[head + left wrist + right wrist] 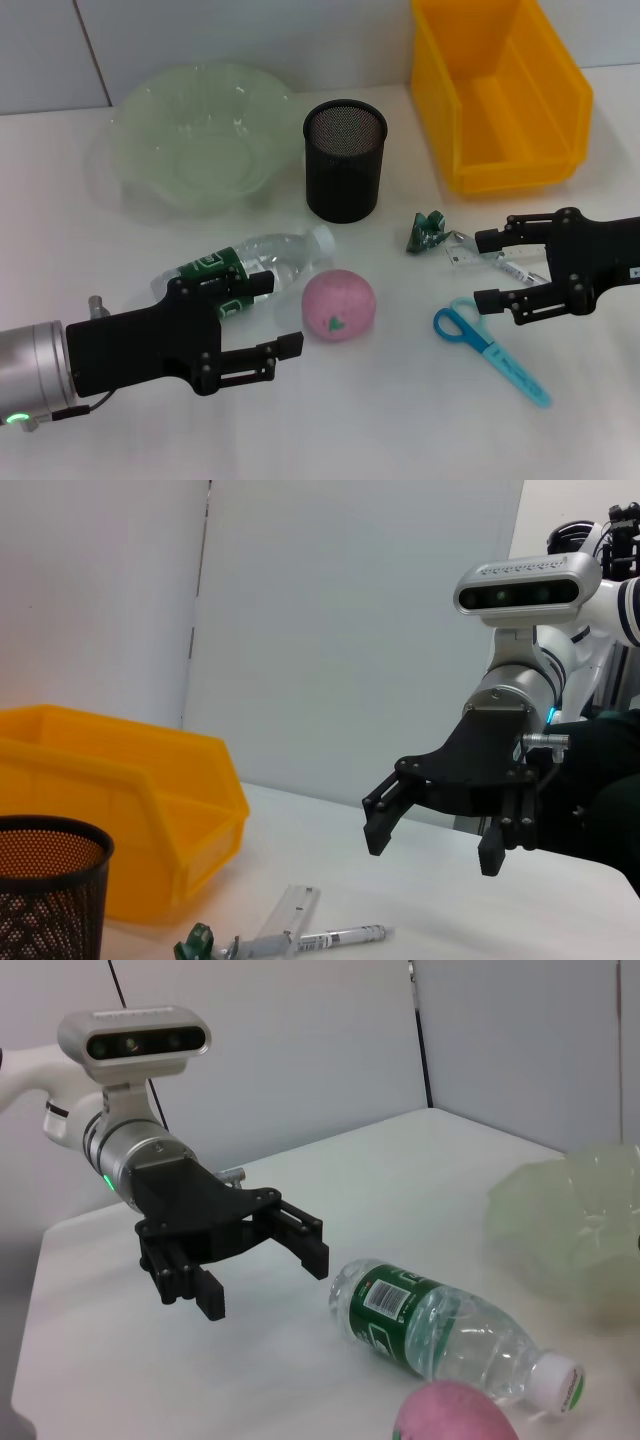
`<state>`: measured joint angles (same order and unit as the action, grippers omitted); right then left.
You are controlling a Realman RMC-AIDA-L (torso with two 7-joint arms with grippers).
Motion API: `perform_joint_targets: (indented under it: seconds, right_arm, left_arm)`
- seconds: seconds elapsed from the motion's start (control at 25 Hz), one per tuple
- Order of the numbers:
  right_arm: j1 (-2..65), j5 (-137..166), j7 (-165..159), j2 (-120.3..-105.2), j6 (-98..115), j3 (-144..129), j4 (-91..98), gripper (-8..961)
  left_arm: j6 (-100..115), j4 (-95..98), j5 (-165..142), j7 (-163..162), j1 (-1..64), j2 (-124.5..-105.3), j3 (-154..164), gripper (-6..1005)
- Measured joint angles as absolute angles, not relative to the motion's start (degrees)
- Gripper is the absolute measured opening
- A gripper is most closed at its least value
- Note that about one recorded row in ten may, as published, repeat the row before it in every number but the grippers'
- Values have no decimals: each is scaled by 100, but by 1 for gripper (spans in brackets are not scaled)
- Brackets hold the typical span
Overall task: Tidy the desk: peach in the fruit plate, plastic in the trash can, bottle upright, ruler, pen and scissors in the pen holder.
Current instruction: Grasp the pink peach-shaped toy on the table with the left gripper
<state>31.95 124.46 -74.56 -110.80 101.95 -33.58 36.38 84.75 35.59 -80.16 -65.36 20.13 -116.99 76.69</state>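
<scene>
In the head view, the left gripper [285,316] hovers at lower left with jaws apart and empty, beside the water bottle [250,264] lying on its side and the pink peach [340,306] at centre. The right gripper [487,268] sits at right, jaws apart, over the ruler [462,250] and pen [517,272], with the blue scissors [490,350] below. The green fruit plate [200,135], mesh pen holder [344,160] and yellow bin [500,90] line the top, green plastic scrap [424,231] below them.

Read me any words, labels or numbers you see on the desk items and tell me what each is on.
No text can be quoted.
Bottle: its green label carries a barcode and white print, too small to read.
Pen: dark print on the barrel, too blurred to read.
Ruler: markings not legible.
Peach: only a small green mark, no letters.
Bin, pen holder, scissors: no text visible.
</scene>
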Motion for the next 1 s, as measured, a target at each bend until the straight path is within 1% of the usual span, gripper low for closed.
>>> perform_joint_targets:
  seconds: [0.44, 0.56, 0.6, 0.68, 0.92, 1.0]
  right_arm:
    - [3171, 12440, -7443, -11102, 10141, -3327, 3662, 824]
    - [3070, 12422, -7457, -11078, 10138, -3304, 3684, 824]
    - [3070, 12422, -7457, -11078, 10138, -3304, 3684, 824]
    - [2995, 12396, -7467, -11056, 10159, -3264, 3699, 824]
    - [2858, 12377, -7482, -11056, 10251, -3146, 3780, 824]
    - [2843, 12377, -7486, -11056, 10258, -3144, 3784, 824]
  left_arm:
    - [8475, 3706, -8184, -6843, 2092, -11684, 7708, 774]
    - [8413, 3851, -8438, -6983, 2155, -11696, 7677, 771]
    - [8147, 4200, -8927, -7155, 2212, -11762, 7639, 770]
    - [7953, 4433, -9215, -7224, 2252, -11805, 7645, 769]
    - [7366, 4503, -9825, -7280, 2835, -11847, 7717, 763]
    - [7335, 4478, -9863, -7260, 2894, -11845, 7725, 761]
